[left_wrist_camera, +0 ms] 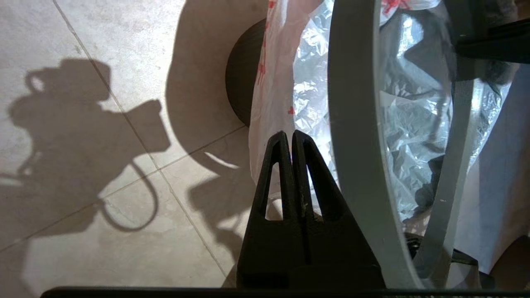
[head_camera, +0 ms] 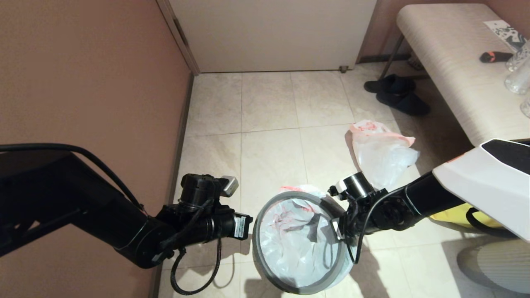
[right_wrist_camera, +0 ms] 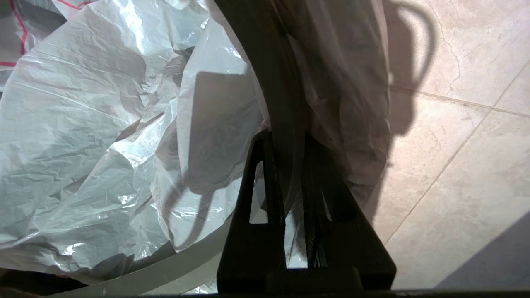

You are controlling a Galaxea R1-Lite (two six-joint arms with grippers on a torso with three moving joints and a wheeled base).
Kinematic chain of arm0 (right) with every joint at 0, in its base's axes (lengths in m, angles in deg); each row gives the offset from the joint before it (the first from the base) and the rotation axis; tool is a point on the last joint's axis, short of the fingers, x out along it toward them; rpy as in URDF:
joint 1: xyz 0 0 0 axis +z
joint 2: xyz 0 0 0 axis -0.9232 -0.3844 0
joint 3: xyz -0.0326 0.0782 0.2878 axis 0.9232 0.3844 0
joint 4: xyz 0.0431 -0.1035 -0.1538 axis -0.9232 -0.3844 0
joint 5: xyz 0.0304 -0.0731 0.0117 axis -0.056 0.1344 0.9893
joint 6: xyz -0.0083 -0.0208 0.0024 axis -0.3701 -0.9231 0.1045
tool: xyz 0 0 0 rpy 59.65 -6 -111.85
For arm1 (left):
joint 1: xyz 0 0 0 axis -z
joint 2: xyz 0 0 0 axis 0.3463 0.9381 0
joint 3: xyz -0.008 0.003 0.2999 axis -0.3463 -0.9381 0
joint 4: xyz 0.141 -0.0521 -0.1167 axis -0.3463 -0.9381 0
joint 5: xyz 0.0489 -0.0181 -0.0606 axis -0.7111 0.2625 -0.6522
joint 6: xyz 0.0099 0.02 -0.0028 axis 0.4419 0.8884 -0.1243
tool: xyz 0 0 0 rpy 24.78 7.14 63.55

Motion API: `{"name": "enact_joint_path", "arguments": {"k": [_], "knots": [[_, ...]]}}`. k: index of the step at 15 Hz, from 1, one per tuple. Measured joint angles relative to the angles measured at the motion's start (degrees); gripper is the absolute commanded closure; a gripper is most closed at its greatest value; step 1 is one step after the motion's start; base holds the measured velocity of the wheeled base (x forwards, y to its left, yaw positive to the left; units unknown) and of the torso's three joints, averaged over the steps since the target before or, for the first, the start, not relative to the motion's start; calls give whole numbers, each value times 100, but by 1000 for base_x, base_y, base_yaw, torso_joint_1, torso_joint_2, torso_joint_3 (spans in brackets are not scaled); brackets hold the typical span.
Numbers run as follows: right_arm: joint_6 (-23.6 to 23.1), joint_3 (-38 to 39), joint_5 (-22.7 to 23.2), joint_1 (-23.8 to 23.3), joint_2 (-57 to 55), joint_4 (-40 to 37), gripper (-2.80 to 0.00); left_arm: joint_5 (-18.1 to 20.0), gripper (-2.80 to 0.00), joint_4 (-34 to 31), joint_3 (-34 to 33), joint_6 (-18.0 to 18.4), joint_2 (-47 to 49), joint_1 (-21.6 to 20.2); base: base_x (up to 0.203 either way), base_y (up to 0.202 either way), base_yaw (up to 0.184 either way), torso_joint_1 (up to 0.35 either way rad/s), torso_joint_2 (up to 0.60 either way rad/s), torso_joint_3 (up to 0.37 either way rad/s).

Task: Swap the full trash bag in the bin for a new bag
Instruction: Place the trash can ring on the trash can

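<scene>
Head view: bin on the floor at 6 o'clock, new bag lining it under the grey hoop.

Left wrist view: left gripper closed, empty, beside the hoop.

Right wrist view: right gripper clamped on the hoop.

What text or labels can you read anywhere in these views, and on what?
None is readable.
White sticker on the left arm's wrist: print too small to read.
Red print on the new bag draped over the bin: marks only, no legible letters.
Patterned paper on the bench: too blurred to read.
</scene>
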Motion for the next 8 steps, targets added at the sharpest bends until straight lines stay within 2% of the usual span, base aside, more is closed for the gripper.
{"name": "enact_joint_path", "arguments": {"k": [8], "knots": [[1, -85, 2, 33, -80, -30, 0, -6, 0, 0, -33, 4, -55, 37, 0, 0, 0, 0, 0, 0]]}}
